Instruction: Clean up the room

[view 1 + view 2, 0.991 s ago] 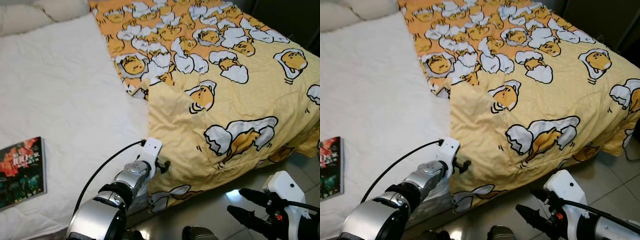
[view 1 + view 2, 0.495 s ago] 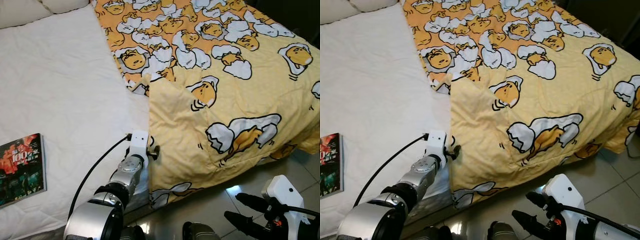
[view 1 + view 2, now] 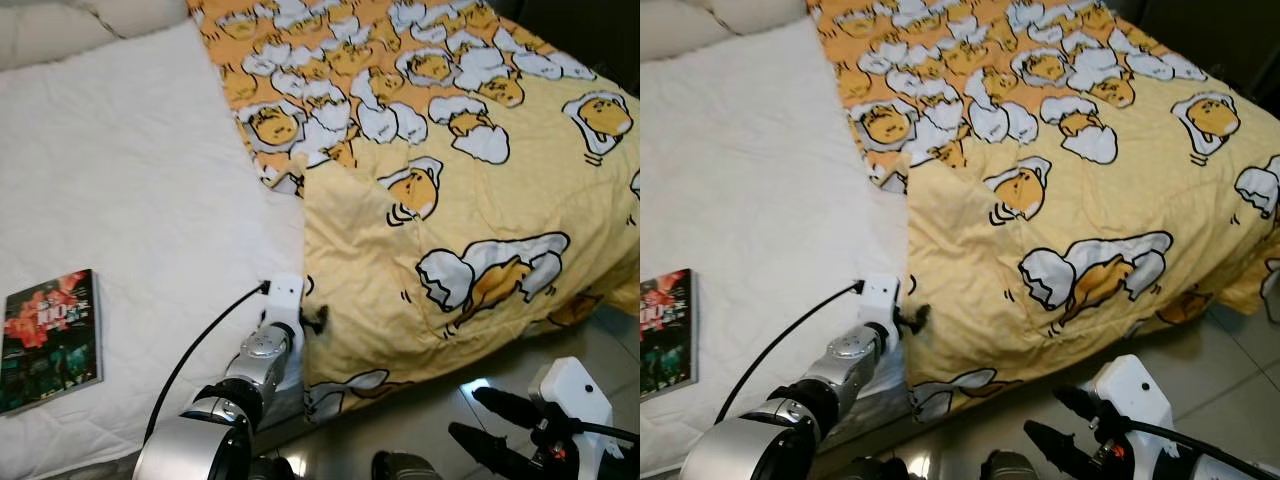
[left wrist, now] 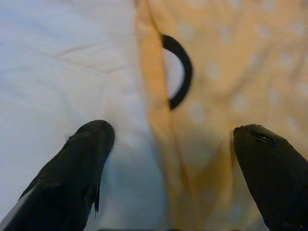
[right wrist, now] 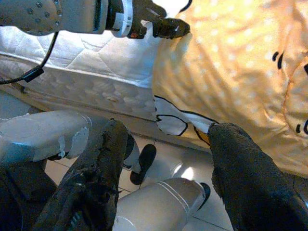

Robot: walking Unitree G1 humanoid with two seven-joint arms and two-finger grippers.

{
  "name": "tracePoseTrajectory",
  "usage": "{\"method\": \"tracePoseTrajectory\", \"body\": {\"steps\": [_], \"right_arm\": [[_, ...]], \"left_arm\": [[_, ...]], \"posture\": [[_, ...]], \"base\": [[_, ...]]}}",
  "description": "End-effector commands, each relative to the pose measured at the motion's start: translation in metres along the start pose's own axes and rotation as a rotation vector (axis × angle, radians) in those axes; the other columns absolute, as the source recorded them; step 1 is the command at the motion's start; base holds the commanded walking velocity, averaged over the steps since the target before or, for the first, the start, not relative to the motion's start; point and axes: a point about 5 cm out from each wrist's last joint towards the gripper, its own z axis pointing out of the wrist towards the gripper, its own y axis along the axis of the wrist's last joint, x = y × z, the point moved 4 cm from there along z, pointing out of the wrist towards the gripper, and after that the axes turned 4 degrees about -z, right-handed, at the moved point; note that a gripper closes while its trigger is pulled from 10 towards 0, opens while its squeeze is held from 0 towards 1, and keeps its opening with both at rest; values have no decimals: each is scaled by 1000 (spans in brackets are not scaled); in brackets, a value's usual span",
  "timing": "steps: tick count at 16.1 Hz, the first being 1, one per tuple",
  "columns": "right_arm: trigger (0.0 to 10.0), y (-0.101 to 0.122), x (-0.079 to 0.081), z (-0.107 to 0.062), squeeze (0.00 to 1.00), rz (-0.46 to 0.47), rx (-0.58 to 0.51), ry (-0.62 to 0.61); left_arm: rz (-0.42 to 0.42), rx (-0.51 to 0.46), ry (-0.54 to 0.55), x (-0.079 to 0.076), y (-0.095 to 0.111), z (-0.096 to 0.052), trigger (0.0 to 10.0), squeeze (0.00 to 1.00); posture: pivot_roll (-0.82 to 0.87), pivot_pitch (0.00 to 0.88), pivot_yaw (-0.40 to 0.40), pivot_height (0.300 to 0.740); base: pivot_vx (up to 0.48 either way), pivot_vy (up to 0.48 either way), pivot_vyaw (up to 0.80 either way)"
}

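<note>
Left gripper (image 4: 168, 159) jaws spread wide, holding nothing; one black finger (image 4: 79, 168) sits over the white quilted mattress sheet (image 3: 130, 200), the other over the yellow cartoon-egg-print blanket (image 3: 470, 190), so the jaws straddle the blanket's folded edge. Cannot tell whether the fingers touch the fabric. Seen from the head, the left gripper (image 3: 312, 320) is at the bed's near edge, right where the blanket's side hem meets the bare sheet, silver left arm (image 3: 255, 360) reaching up to it with a black cable (image 3: 205, 335) looping along it.

Right gripper (image 3: 1065, 430) jaws also wide open and empty, held high over the grey tiled floor (image 3: 440, 420) off the bed's near edge, above the level of the blanket's hanging hem, well apart from the left gripper.

The blanket covers the right part of the bed, its left edge folded back to show the pale yellow underside; its right corner droops over the bed's edge toward the floor. The sheet is bare on the left part. A dark glossy book with red cover art (image 3: 50, 335) lies flat on the sheet near the bed's near-left edge, well apart from the blanket. White pillows (image 3: 80, 20) sit at the far-left corner.
</note>
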Motion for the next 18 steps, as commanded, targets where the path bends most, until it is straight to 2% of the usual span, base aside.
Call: {"method": "tracePoseTrajectory", "body": {"steps": [1, 3, 5, 6, 8, 9, 10, 11, 12, 14, 16, 17, 18], "right_arm": [[10000, 1, 0, -2, 0, 1, -13, 12], [10000, 1, 4, 0, 0, -9, -20, 48], [10000, 0, 4, 4, 0, -26, -26, 54], [10000, -2, 2, 16, 0, -43, -42, 44], [10000, -6, -1, 31, 0, -57, -69, 16], [10000, -9, -2, 39, 0, -33, -85, 5], [10000, -13, -4, 50, 0, 11, -99, -4], [10000, -17, -5, 58, 0, 36, -106, -14], [10000, -19, -5, 63, 0, 37, -111, -17], [10000, -19, -3, 70, 0, 34, -114, -10], [10000, -16, 3, 80, 0, 22, -122, 4], [10000, -16, 4, 81, 0, 17, -122, 1], [10000, -16, 5, 80, 0, 15, -125, -4]], "left_arm": [[-4, 88, -66, -9, -21, -3, 10000, 0], [67, 127, -104, -14, -28, -4, 10000, 0], [63, 134, -88, -11, -28, -3, 10000, 0], [50, 135, -81, -9, -26, -3, 9529, 0], [49, 137, -81, -9, -26, -3, 9216, 0], [48, 139, -83, -10, -26, -3, 8824, 0], [46, 142, -84, -10, -25, -3, 7882, 0], [42, 143, -79, -10, -25, -2, 6510, 0], [38, 143, -75, -9, -25, -2, 6392, 0], [30, 141, -73, -10, -23, -2, 4902, 0], [27, 138, -80, -14, -22, -1, 4275, 0], [27, 138, -83, -16, -22, -1, 4275, 0], [24, 134, -84, -17, -22, -1, 3333, 0]], "posture": [[-332, 20, 74, 740], [-336, 24, 76, 740], [-337, 25, 77, 740], [-350, 28, 86, 740], [-356, 39, 92, 740], [-358, 41, 95, 740], [-358, 49, 98, 740], [-359, 53, 102, 740], [-359, 61, 107, 740], [-360, 73, 110, 740], [-363, 101, 108, 740], [-365, 104, 109, 740], [-371, 116, 108, 740]], "base": [[0, 0, 0], [0, 0, 0], [0, 0, 0], [0, 0, 0], [0, 0, 0], [0, 0, 0], [0, 0, 0], [0, 0, 0], [0, 0, 0], [0, 0, 0], [0, 0, 0], [0, 0, 0], [0, 0, 0]]}}
